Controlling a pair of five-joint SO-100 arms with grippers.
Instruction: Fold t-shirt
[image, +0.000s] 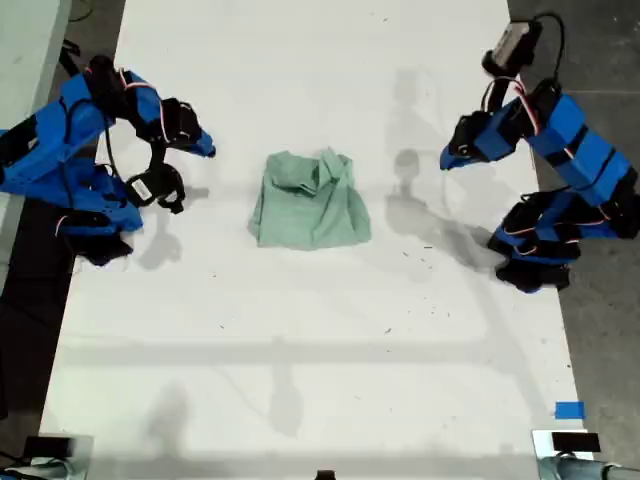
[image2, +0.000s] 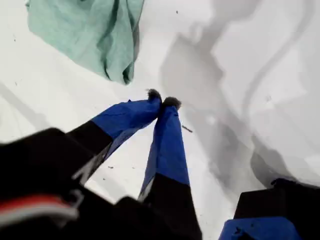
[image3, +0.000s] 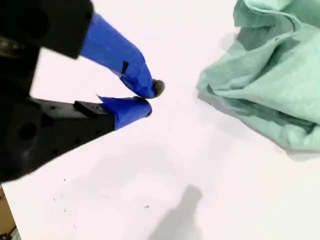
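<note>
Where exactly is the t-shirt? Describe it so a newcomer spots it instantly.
On the white table, look midway between the two blue arms. There lies the t-shirt, a rumpled, roughly folded bundle. It is the only pale mint-green cloth there.

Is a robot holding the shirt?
No. In the exterior view the shirt lies bunched on the table, apart from both arms.

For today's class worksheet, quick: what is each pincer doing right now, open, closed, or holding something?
My first gripper: pincer closed, holding nothing, clear of the t-shirt.
My second gripper: pincer closed or nearly so, empty, beside the t-shirt without touching it.
</note>
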